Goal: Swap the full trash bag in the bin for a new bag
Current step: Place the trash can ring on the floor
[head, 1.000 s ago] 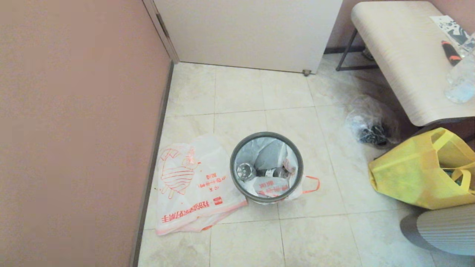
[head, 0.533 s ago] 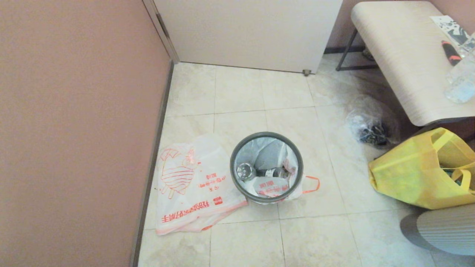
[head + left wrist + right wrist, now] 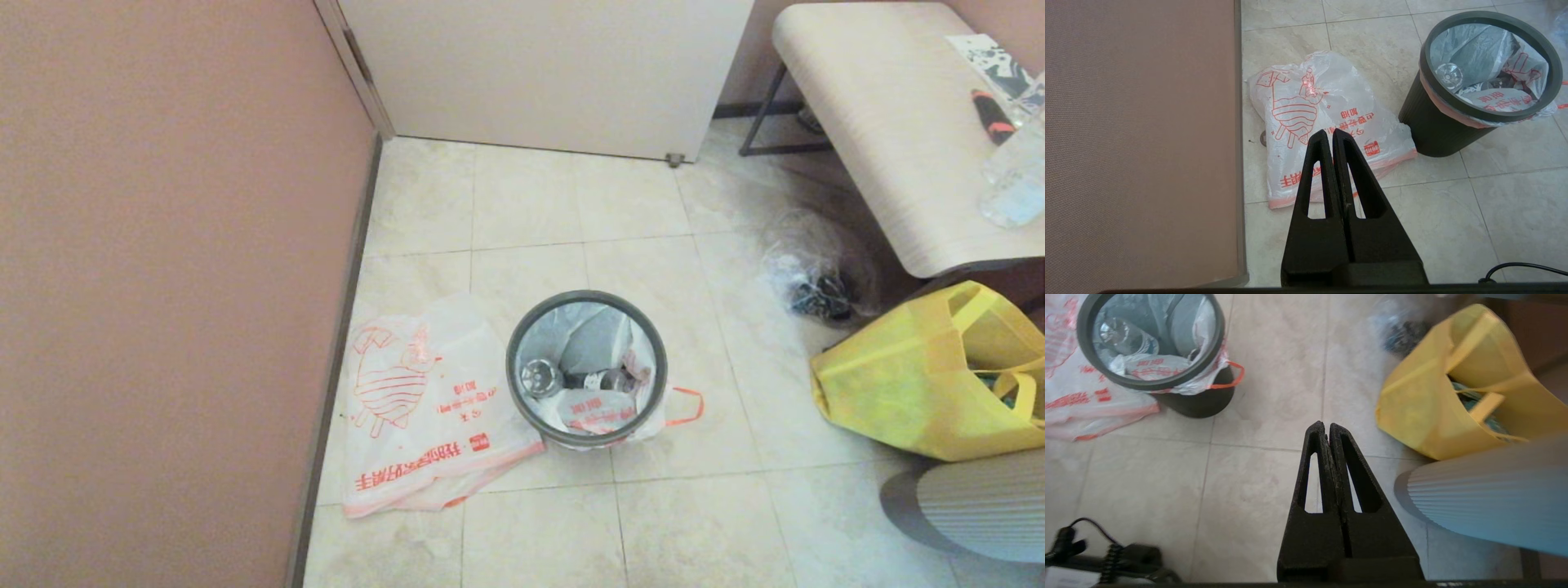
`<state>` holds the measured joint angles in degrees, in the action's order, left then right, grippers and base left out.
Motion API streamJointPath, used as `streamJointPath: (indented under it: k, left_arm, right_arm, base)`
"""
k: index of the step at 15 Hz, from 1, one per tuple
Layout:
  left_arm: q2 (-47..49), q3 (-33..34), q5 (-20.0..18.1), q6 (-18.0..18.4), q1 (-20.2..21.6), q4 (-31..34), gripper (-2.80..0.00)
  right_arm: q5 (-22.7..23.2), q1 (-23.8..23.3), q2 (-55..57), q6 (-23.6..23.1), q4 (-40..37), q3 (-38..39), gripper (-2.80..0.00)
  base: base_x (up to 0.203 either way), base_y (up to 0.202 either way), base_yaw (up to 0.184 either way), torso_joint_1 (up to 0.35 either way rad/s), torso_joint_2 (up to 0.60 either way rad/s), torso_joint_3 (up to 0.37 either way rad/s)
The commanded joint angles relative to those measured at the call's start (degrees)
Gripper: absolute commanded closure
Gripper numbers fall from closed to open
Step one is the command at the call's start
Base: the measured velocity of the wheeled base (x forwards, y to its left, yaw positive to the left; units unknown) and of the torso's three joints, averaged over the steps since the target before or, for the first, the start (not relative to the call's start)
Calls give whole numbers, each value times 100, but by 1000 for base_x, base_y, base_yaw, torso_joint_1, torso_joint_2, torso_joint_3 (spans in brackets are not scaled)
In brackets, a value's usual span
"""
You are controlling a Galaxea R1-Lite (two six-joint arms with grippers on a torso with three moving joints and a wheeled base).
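The black bin [image 3: 514,384] [image 3: 1433,126] [image 3: 1200,401] stands on the tiled floor, a dark grey hoop [image 3: 586,296] on its rim. Inside sits the full trash bag [image 3: 596,408] [image 3: 1494,100] [image 3: 1155,367], with clear bottles showing and an orange-red handle [image 3: 686,406] hanging out. The new bag [image 3: 424,408] [image 3: 1323,122] [image 3: 1073,400] lies flat on the floor left of the bin, by the wall. My left gripper [image 3: 1329,131] hangs shut and empty above the new bag. My right gripper [image 3: 1325,425] hangs shut and empty over bare tiles right of the bin. Neither gripper shows in the head view.
A pink wall [image 3: 163,286] runs along the left; a white door [image 3: 547,73] closes the back. A yellow tote [image 3: 922,384] and a clear bag of dark items [image 3: 816,286] lie at the right under a bench [image 3: 898,139]. A ribbed grey-white object [image 3: 971,506] sits near right.
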<state>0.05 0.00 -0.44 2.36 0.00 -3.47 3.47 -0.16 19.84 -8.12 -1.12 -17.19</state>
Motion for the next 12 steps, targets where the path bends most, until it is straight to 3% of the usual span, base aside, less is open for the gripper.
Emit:
streamJointPath:
  k: [1, 6, 12]
  left_arm:
    - [4, 132, 0, 2, 0, -4, 0]
    - [4, 132, 0, 2, 0, -4, 0]
    - [4, 132, 0, 2, 0, 3, 0]
  right_arm:
    - [43, 16, 1179, -11, 2, -451, 0]
    - [86, 342, 3822, 109, 145, -1857, 0]
    - [-362, 995, 7053, 856, 1069, -3287, 0]
  base:
    - [0, 0, 0, 0, 0, 0]
    - [0, 0, 0, 0, 0, 0]
    - [0, 0, 0, 0, 0, 0]
